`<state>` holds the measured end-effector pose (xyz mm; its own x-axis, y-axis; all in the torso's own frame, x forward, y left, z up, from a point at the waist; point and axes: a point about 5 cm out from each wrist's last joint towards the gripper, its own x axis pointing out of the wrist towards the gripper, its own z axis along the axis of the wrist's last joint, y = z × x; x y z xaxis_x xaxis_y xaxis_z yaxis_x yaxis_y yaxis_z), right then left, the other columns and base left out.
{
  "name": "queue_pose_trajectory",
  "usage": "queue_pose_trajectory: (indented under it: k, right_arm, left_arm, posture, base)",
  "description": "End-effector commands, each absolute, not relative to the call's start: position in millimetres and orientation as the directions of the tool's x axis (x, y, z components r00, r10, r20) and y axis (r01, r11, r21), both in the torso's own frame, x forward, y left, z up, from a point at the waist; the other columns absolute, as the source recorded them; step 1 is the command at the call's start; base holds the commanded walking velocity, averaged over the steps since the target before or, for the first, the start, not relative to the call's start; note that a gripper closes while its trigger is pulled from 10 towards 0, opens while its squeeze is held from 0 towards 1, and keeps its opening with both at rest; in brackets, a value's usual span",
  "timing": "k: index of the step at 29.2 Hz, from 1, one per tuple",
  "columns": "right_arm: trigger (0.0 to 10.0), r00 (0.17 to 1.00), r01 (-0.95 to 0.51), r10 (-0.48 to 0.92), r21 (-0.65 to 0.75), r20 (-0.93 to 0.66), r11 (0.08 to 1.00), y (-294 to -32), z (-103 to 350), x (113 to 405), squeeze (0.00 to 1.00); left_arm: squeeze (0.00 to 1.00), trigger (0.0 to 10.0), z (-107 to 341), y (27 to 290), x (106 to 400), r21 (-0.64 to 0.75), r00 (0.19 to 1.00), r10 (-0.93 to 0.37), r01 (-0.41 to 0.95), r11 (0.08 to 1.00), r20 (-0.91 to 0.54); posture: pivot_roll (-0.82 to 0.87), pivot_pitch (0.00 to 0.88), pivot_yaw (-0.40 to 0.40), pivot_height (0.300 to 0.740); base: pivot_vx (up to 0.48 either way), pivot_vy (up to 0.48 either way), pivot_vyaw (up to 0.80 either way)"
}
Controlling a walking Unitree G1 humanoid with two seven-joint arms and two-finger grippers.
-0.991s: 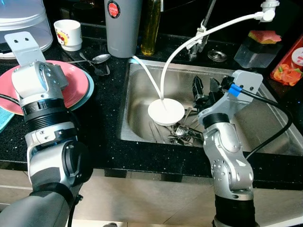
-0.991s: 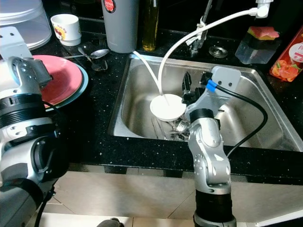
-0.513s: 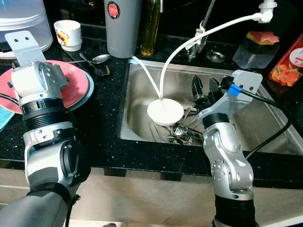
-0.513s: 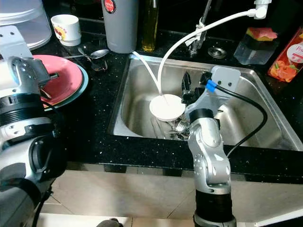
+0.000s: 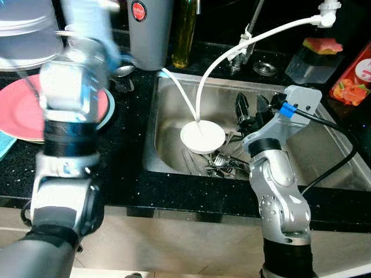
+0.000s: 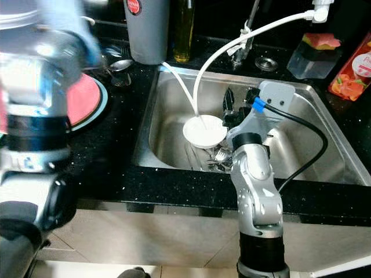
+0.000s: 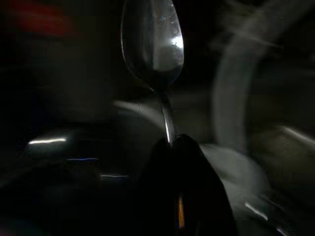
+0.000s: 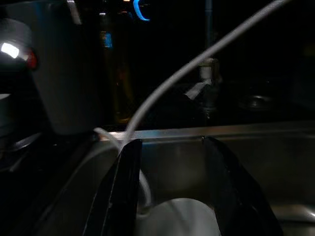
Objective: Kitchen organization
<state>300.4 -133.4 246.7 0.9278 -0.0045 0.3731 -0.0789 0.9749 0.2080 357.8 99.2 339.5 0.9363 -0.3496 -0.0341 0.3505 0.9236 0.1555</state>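
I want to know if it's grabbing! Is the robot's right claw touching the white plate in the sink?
Apart. Right wrist view: the right gripper hangs open, steel sink visible between fingers and white plate.

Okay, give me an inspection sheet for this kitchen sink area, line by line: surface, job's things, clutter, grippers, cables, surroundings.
Surface: black speckled counter around a steel sink.
Job's things: spoon clamped in the left gripper; cutlery pile and white dish in the sink; pink plate on the counter.
Clutter: grey tumbler, oil bottle, sponge box.
Grippers: left blurred, shut on the spoon; right gripper open over the sink.
Cables: black cable on the right arm; white hoses into the sink.
Surroundings: tiled floor.
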Motion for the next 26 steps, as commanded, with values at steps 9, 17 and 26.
queue_pose_trajectory:
  k: [9,17,26]
  right_arm:
    - [10.0,0.928,-0.078,-0.005,0.209,0.373,0.975,-133.4,246.5,303.3,0.0]
    - [10.0,0.928,-0.072,-0.013,0.213,0.372,0.975,-134.9,245.6,301.5,0.0]
    - [10.0,0.928,-0.076,-0.01,0.215,0.372,0.974,-134.0,245.5,302.4,0.0]
  left_arm:
    - [0.02,10.0,301.0,65.5,347.2,0.259,0.731,-0.642,0.682,0.684,-0.229]
    - [0.0,10.0,303.7,80.6,358.9,0.242,0.801,-0.567,0.598,0.764,-0.191]
    - [0.0,10.0,325.3,86.5,358.0,0.246,0.86,-0.498,0.509,0.825,-0.109]
  posture:
    - [0.31,0.07,-0.095,0.74]
    - [0.31,0.075,-0.099,0.74]
    - [0.3,0.08,-0.097,0.74]
  base:
    - [0.0,0.0,0.0]
    - [0.0,0.0,0.0]
    - [0.0,0.0,0.0]
